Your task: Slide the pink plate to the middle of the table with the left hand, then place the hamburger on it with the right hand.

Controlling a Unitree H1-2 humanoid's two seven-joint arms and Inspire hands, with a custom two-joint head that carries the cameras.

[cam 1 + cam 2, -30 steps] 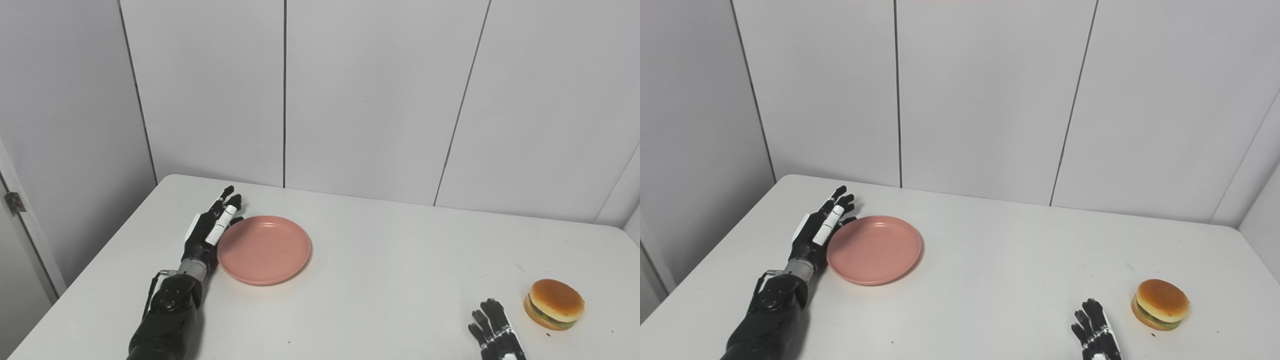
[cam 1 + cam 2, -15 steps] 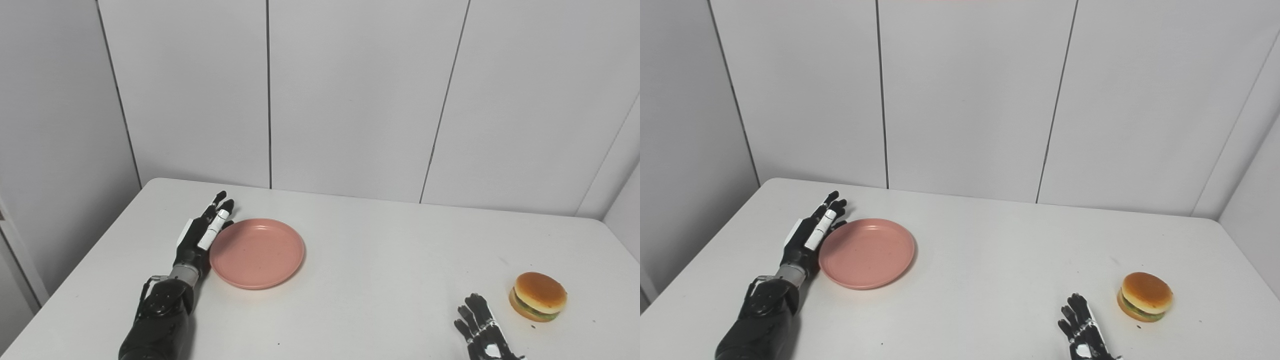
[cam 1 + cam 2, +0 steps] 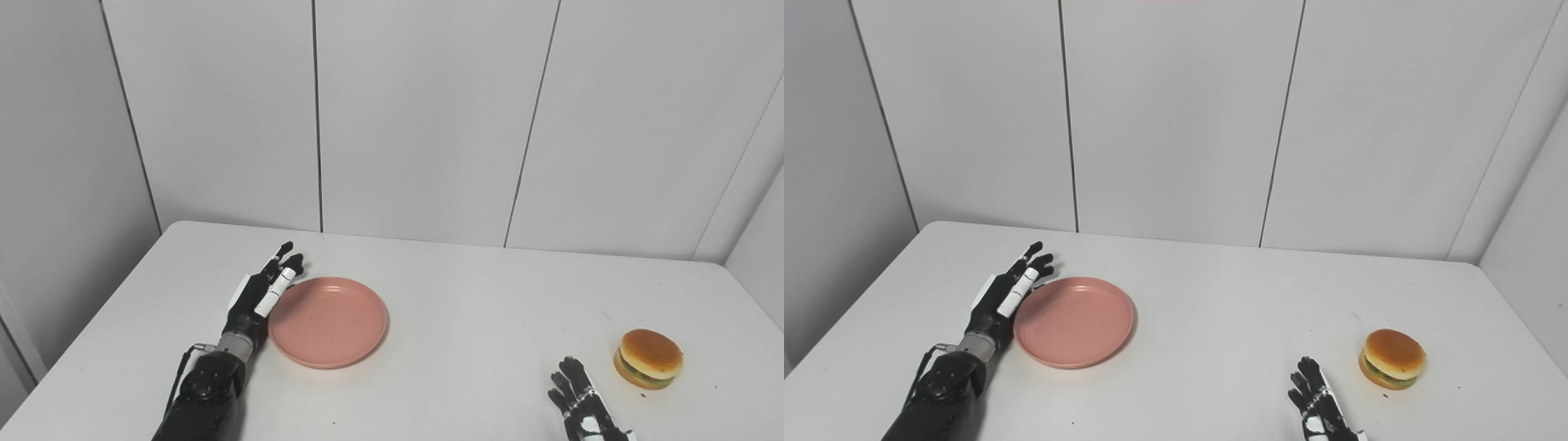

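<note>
Wide open tabletop between plate and burger

The white table lies bare from the pink plate across to the hamburger, so a hand could sweep through there freely. The left hand, fingers spread, blocks the plate's left rim. The right hand, fingers apart, sits low at the near edge, just left of the hamburger. A panelled wall closes the far side.
</note>
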